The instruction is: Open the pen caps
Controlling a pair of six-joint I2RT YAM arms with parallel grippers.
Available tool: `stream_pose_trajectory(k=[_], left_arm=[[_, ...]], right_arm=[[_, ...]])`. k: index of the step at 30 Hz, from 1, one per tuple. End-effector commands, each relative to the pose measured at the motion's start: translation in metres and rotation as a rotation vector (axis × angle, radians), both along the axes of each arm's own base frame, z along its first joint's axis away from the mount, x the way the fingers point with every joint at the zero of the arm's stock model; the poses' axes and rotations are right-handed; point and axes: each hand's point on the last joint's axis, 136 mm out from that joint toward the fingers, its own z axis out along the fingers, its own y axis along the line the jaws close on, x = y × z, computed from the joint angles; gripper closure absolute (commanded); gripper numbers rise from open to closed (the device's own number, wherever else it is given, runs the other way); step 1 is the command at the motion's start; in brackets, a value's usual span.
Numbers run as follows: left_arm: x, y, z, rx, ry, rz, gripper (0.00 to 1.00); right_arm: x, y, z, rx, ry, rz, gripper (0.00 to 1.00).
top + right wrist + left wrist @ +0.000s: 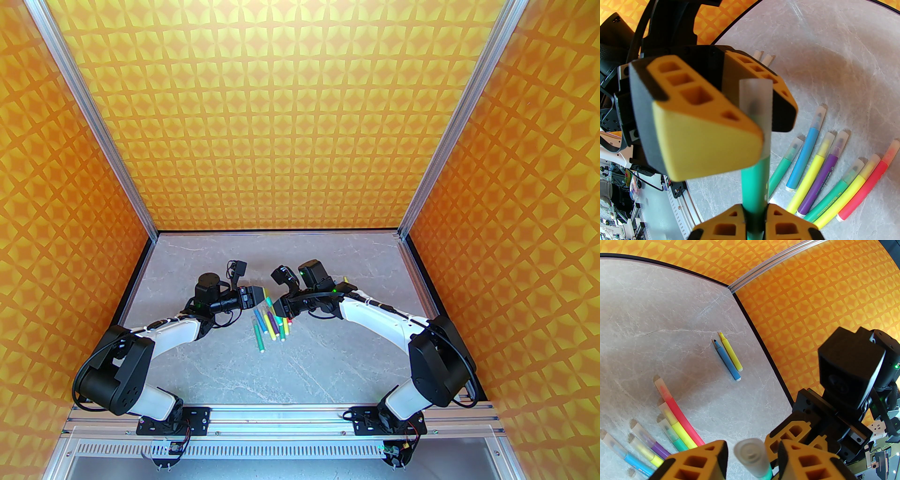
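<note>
My right gripper (754, 208) is shut on the barrel of a green pen (755, 178) and holds it upright above the table. Its translucent pen cap (755, 98) is on the pen's top end. The yellow fingers (700, 131) of my left gripper (752, 446) stand on either side of this cap (750, 454), with a narrow gap showing on each side. In the top view both grippers (258, 297) (281, 307) meet over the row of pens (272, 323). Several capped pens (822, 178) lie side by side on the marble table (834, 70).
An uncapped blue pen (727, 360) and an uncapped yellow pen (732, 356) lie together near the table's right wall. Two loose caps (761, 56) lie beyond the left gripper. Orange patterned walls (300, 117) enclose the table on three sides.
</note>
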Motion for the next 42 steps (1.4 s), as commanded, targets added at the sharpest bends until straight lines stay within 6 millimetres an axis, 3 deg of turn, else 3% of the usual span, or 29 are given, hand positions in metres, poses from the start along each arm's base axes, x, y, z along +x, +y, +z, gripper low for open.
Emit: stream_pose_trajectory(k=[1,11,18,26,34,42], left_arm=[[0.001,-0.006,0.008,-0.015,-0.015,-0.024,0.62],[0.001,-0.006,0.009,-0.020,-0.018,-0.023,0.84],[0.000,-0.006,0.015,-0.041,-0.015,-0.018,0.99],[0.001,-0.006,0.029,-0.098,-0.027,-0.013,1.00],[0.000,-0.006,0.031,-0.102,-0.031,-0.018,1.00],[0.004,-0.004,0.040,-0.095,-0.049,-0.009,1.00]], right_arm=[[-0.002,0.001,0.011,0.037,-0.012,0.009,0.92],[-0.001,0.001,0.007,0.030,-0.009,0.003,0.89],[0.001,0.002,0.007,0.046,-0.019,0.000,0.64],[0.002,0.007,0.002,0.067,-0.005,0.003,0.61],[-0.002,0.005,0.004,0.071,-0.010,0.014,0.75],[-0.017,-0.004,-0.004,0.048,0.009,0.035,0.96]])
